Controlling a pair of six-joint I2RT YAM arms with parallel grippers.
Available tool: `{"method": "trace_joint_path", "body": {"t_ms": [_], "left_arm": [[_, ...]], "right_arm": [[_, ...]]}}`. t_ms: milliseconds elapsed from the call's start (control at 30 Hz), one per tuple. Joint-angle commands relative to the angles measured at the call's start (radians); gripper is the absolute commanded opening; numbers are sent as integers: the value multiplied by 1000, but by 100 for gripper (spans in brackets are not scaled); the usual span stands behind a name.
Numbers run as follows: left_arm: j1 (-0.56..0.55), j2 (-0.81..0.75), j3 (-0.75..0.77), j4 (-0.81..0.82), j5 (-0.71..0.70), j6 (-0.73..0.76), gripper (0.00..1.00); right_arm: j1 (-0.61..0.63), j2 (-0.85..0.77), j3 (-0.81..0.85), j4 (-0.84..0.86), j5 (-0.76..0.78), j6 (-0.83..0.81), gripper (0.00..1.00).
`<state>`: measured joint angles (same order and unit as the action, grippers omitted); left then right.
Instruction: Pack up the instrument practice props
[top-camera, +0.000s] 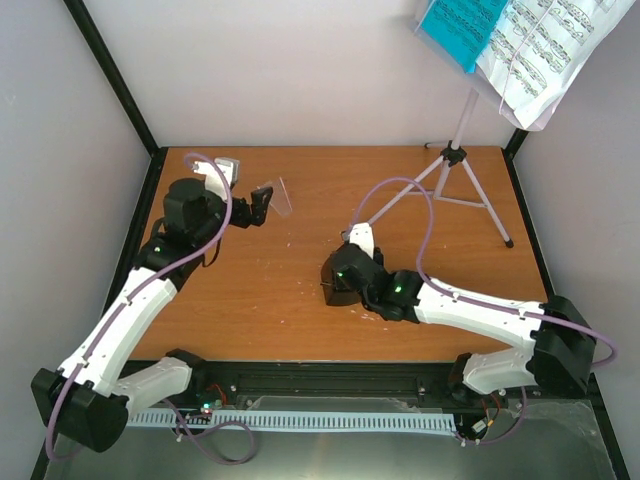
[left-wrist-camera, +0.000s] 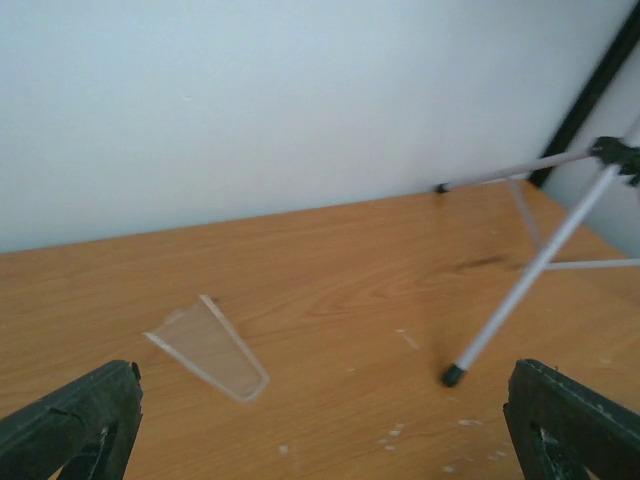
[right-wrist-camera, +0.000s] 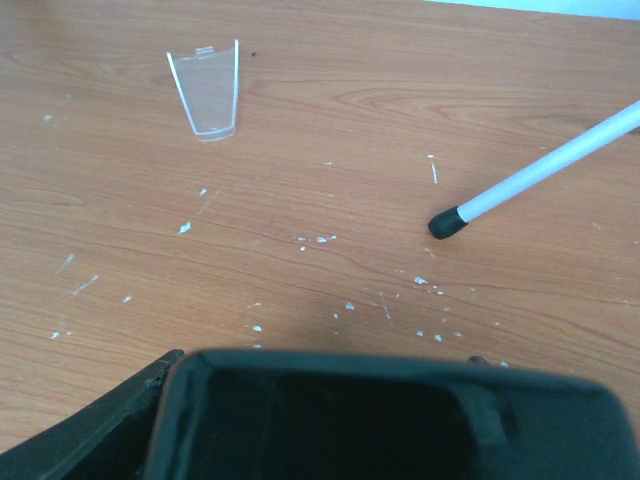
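While the left gripper (left-wrist-camera: 320, 425) gapes, a clear cover (left-wrist-camera: 210, 348) lies ahead of its fingers (left-wrist-camera: 70, 425); the right gripper (top-camera: 335, 281) clasps the metronome (right-wrist-camera: 380, 420).

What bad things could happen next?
A leg of the music stand ends close to the black metronome at the right pincer; a bump might tip the stand, spilling sheet music and teal folder. The clear cover lies flat, so the open left pincer may just push it.
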<state>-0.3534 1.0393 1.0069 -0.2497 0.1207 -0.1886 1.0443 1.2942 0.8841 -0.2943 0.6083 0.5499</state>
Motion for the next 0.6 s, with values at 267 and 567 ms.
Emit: {"method": "trace_joint_path", "body": {"t_ms": [267,567], "left_arm": [[1,-74,-161,164,-182,128,100],[1,-75,-175,171,-168,129,100]], "right_arm": [[69,98,59,43,220,72,50],[91,169,62,40,228,129,53]]}}
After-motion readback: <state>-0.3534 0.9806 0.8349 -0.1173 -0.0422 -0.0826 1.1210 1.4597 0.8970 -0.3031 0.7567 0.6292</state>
